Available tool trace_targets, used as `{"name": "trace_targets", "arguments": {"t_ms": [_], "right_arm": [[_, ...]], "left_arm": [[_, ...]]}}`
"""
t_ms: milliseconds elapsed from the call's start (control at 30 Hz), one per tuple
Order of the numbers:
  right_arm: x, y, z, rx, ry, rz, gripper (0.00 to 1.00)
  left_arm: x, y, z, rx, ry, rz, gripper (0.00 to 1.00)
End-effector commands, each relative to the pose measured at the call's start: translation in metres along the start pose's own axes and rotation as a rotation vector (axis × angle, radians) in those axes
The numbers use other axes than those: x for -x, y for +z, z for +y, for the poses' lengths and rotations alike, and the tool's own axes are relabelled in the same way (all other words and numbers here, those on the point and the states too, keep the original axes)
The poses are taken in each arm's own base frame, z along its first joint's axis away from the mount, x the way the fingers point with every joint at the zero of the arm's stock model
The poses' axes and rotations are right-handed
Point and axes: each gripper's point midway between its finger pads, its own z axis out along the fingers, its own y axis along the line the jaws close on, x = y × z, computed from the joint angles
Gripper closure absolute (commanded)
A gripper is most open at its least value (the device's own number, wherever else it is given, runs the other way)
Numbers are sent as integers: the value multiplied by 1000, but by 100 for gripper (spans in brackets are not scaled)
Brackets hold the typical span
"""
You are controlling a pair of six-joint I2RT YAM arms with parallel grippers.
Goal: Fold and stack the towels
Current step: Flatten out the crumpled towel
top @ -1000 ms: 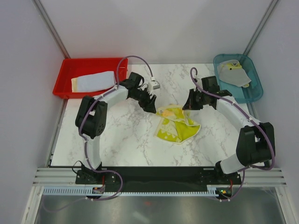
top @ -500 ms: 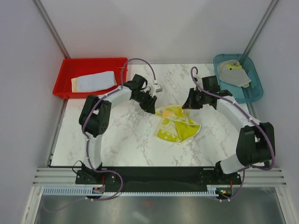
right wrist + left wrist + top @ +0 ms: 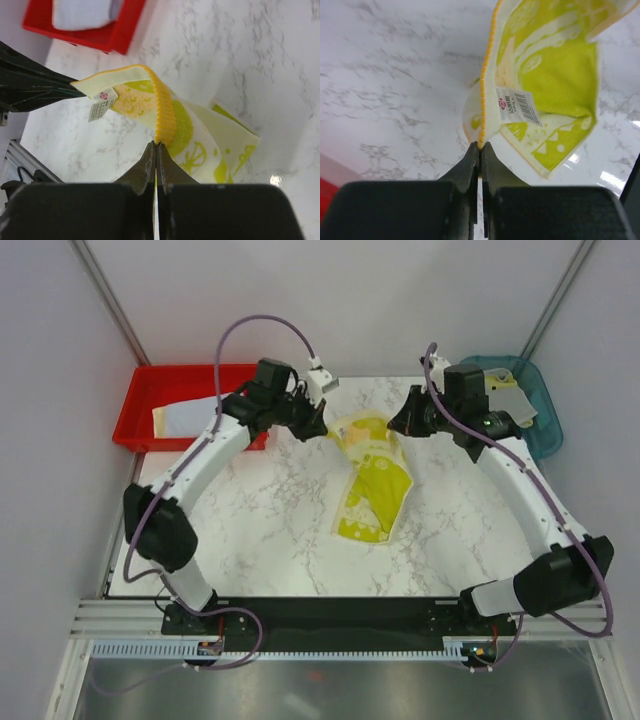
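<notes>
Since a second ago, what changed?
The left gripper closed on the edge of the towel; both arms rose almost straight up, lifting and stretching it between them. The right gripper stayed shut on it. The red bin and blue bin contents unchanged.

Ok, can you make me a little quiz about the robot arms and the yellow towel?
1. True or false: the left gripper and the right gripper both pinch the yellow towel.
2. The folded pale blue towel lies: A in the red tray, B on the floor, C over a robot arm.
3. What small white thing is sewn near the yellow towel's orange edge?

Key: 1 true. 2 A. 3 a label.
</notes>
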Motion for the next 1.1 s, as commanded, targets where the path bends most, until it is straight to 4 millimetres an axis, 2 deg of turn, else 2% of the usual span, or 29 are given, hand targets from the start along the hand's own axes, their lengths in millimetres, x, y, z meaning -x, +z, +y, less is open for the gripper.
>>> {"name": "trace_targets", "arguments": {"t_ms": [0, 33, 67, 100, 133, 167, 200, 233, 267, 300, 333, 433, 467, 533, 567, 667, 767, 800, 833, 867, 900, 933, 967, 1000, 1067], "right_arm": [[31, -65, 60, 85, -121, -144, 100], [33, -87, 73, 115, -148, -182, 100], [29, -99, 78, 133, -152, -186, 100], [28, -111, 84, 146, -158, -204, 100], [27, -137, 94, 176, -178, -250, 100], [24, -151, 104, 222, -196, -266, 100], [20, -162, 112, 255, -201, -277, 100], [17, -186, 123, 302, -224, -322, 100], [18, -200, 134, 350, -242, -359, 100], [5, -222, 149, 445, -258, -379, 100], [10, -236, 160, 497, -280, -448, 100], [10, -255, 166, 521, -284, -507, 100], [16, -264, 169, 520, -293, -533, 100], [28, -265, 169, 492, -295, -561, 100], [36, -273, 173, 489, -308, -589, 100], [60, -262, 164, 403, -310, -612, 100], [75, -222, 148, 329, -306, -573, 100], [79, -196, 139, 297, -304, -534, 100], [85, -180, 127, 244, -299, -531, 100], [86, -162, 117, 211, -303, -504, 100], [87, -130, 100, 157, -332, -458, 100], [92, -113, 92, 129, -338, -451, 100], [96, -99, 80, 104, -341, -437, 100], [96, -69, 67, 92, -334, -384, 100], [117, -53, 57, 80, -342, -410, 100]], "left_arm": [[69, -92, -46, 66, 23, -170, 98], [71, -103, -54, 66, 14, -180, 98], [78, -129, -70, 70, 31, -222, 98], [79, -142, -76, 80, 31, -235, 98], [77, -153, -85, 77, 12, -240, 98], [80, -167, -98, 67, 19, -267, 98], [85, -191, -116, 40, 23, -322, 98], [88, -204, -129, 15, 25, -353, 98], [90, -214, -143, -29, 26, -380, 98], [93, -231, -171, -138, 30, -419, 98], [96, -240, -182, -179, 9, -436, 98], [102, -258, -199, -233, -25, -462, 98], [102, -261, -197, -213, -34, -468, 98], [108, -266, -187, -139, -58, -485, 98], [107, -265, -181, -106, -76, -475, 98], [117, -254, -164, -55, -98, -445, 98], [114, -224, -122, 89, -116, -361, 98], [112, -216, -111, 127, -98, -340, 98], [111, -209, -100, 161, -96, -322, 98], [106, -189, -77, 227, -121, -272, 98], [105, -181, -65, 257, -105, -253, 98], [105, -173, -49, 291, -113, -237, 98], [97, -149, -24, 331, -141, -182, 98], [94, -135, -8, 344, -163, -157, 98], [99, -132, 33, 411, -206, -165, 98]]}}
